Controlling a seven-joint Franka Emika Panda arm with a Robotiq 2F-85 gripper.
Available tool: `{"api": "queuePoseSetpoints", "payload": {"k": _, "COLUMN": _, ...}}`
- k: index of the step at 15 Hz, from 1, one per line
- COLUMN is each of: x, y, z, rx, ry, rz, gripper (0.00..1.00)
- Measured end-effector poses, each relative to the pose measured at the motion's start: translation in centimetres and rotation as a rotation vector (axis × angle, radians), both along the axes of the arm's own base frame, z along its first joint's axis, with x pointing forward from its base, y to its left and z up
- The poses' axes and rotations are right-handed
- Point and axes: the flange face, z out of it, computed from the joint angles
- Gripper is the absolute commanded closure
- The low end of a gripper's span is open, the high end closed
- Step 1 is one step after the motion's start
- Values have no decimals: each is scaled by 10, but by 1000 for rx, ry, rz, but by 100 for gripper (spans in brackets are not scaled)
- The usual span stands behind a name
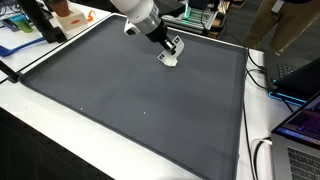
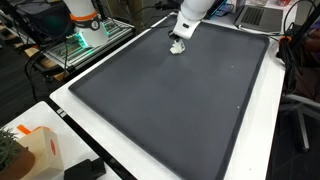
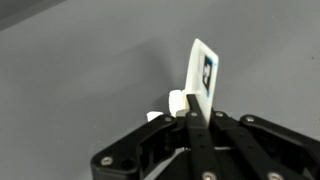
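- End effector (image 1: 170,50) is hanging low over the far part of a dark grey mat (image 1: 120,105), and this is showing in both exterior views (image 2: 178,40).
- Its jaws are standing closed and pinching a small white object (image 3: 203,68) at the fingertips (image 3: 190,112).
- In the wrist view, the small white object is sticking out past the fingertips as a flat, tilted tab that is carrying a dark blue mark, with a rounded white part just beside it.
- In an exterior view, the object (image 1: 169,60) is sitting right under the end effector, down at the mat; whether it is touching the mat is not showing.
- The mat is covering most of a white surface (image 2: 90,132).
- A laptop (image 1: 300,135) is lying well apart, off the mat's edge.
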Motion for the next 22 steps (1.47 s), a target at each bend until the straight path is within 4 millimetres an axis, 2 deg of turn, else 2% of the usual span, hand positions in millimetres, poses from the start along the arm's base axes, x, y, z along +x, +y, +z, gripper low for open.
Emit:
{"api": "queuePoseSetpoints", "payload": {"k": 4, "x": 2, "y": 12, "z": 7, "rx": -106, "ry": -68, "rz": -91, "gripper": 99}}
{"api": "queuePoseSetpoints", "payload": {"k": 7, "x": 9, "y": 2, "z": 18, "rx": -213, "ry": -169, "rz": -138, "gripper": 99}}
{"api": "queuePoseSetpoints", "payload": {"k": 11, "x": 17, "y": -25, "z": 22, "rx": -365, "ry": -306, "rz": -208, "gripper": 99}}
{"api": "queuePoseSetpoints", "payload": {"k": 18, "x": 18, "y": -13, "z": 19, "rx": -557, "ry": -427, "rz": -331, "gripper": 99}}
{"api": "queuePoseSetpoints", "payload": {"k": 22, "x": 22, "y": -24, "z": 19, "rx": -605, "ry": -436, "rz": -421, "gripper": 99}}
